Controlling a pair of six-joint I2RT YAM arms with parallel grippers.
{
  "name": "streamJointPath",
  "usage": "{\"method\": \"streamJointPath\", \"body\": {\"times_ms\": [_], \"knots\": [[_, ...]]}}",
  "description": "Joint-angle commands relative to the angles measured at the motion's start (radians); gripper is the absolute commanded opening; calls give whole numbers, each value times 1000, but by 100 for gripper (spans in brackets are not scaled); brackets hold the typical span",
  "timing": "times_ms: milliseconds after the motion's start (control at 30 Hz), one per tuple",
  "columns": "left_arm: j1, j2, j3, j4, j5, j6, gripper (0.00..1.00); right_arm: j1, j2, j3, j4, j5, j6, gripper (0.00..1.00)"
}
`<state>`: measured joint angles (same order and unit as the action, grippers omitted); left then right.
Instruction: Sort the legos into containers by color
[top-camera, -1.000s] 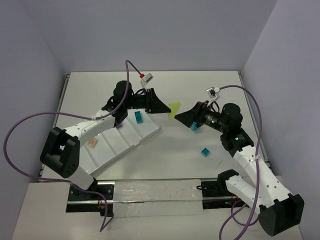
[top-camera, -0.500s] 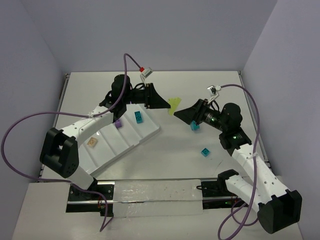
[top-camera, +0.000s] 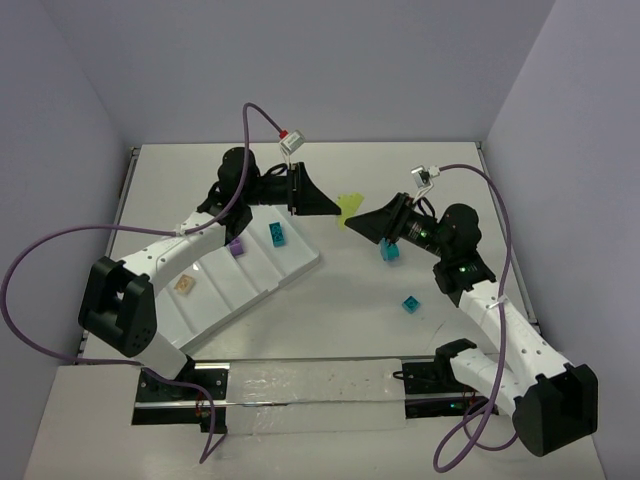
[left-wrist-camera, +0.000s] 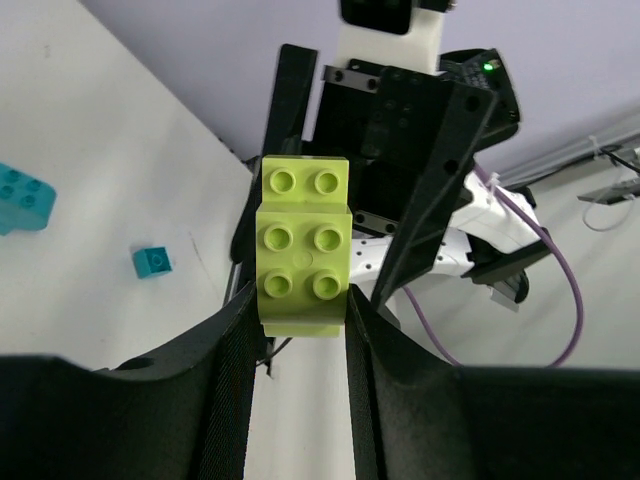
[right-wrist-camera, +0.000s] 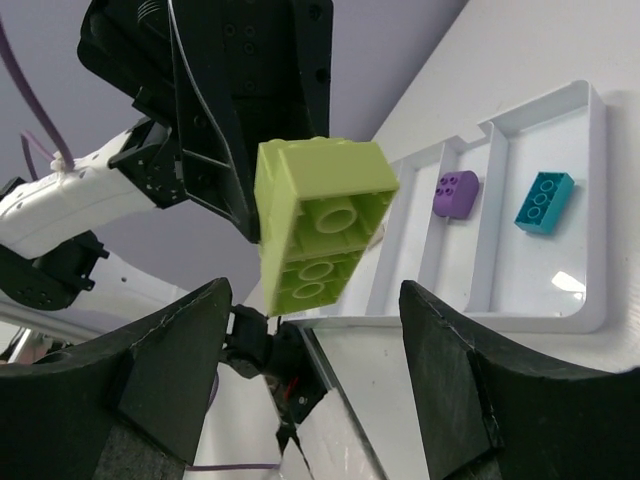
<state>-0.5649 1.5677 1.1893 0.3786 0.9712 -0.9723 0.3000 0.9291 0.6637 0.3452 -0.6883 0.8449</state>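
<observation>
Mid-air – left jaws clamp lime brick (left-wrist-camera: 303, 245); right jaws apart, not touching

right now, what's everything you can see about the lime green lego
The lime-green lego is glossy plastic, studded on top in pairs and hollow with round tubes underneath; a step suggests two joined pieces, though that is unclear. It is held in the air above the table, one end pinched between the left fingers. The right fingers stand open either side of it, not touching.
</observation>
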Motion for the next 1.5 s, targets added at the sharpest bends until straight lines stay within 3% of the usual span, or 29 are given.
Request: {"method": "streamJointPath", "body": {"times_ms": [0, 167, 833, 1100, 1367, 1467], "knots": [[10, -19, -8, 220, 88, -131, 0, -7, 0, -18, 133, -42, 30, 75], [10, -5, -27, 319, 112, -204, 0, -7, 13, -13, 154, -69, 36, 76], [7, 25, -31, 298, 110, -182, 0, -2, 79, 45, 256, -172, 80, 66], [3, 38, -34, 293, 110, -178, 0, -2, 78, 52, 264, -164, 86, 49], [-4, 44, -37, 279, 108, -166, 0, -2, 83, 60, 261, -165, 90, 44], [-10, 43, -36, 274, 110, -156, 0, -2, 89, 56, 247, -157, 88, 49]]}}
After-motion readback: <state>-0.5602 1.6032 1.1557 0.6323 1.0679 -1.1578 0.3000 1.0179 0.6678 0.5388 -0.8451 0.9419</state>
